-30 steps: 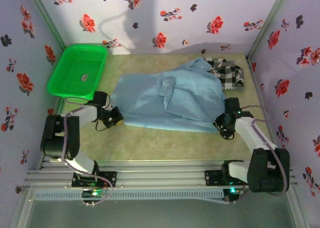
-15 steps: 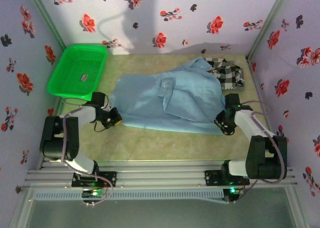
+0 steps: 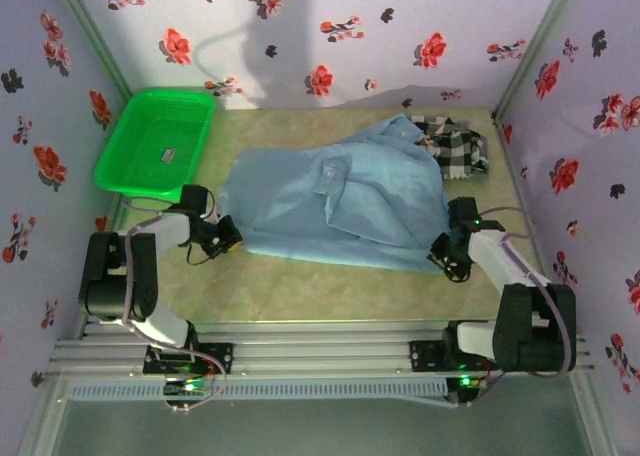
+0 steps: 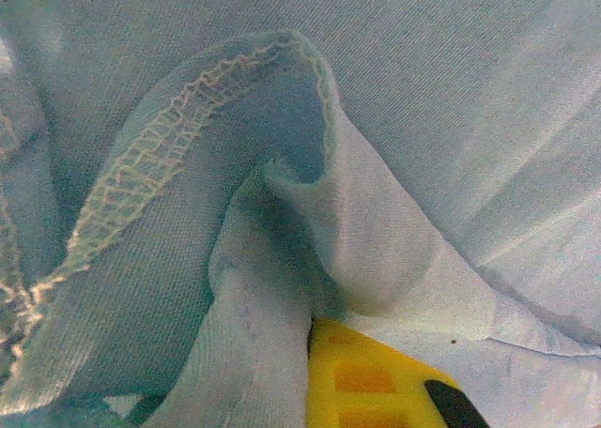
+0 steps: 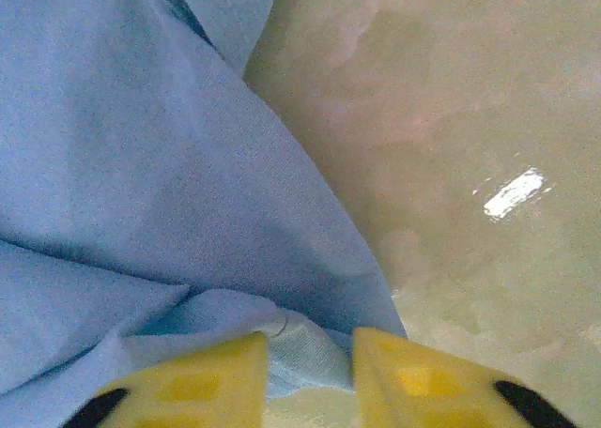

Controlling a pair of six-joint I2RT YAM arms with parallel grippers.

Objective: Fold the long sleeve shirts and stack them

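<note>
Left gripper [image 3: 228, 234] clamps, and right gripper [image 3: 446, 259] is still closing on, a near corner of the light blue shirt [image 3: 340, 201], spread between them. The checked shirt [image 3: 455, 146] lies beyond the right claw, whose shallow bite, not yet closed, may slip under tension.

Both arms are black joint housings joined by pale grey links, the left arm [image 3: 128, 276] at seven o'clock and the right arm [image 3: 522, 311] at five o'clock, each trailing a grey cable [image 3: 148, 205]. The fingers [image 5: 192, 383] are black with yellow tips.
</note>
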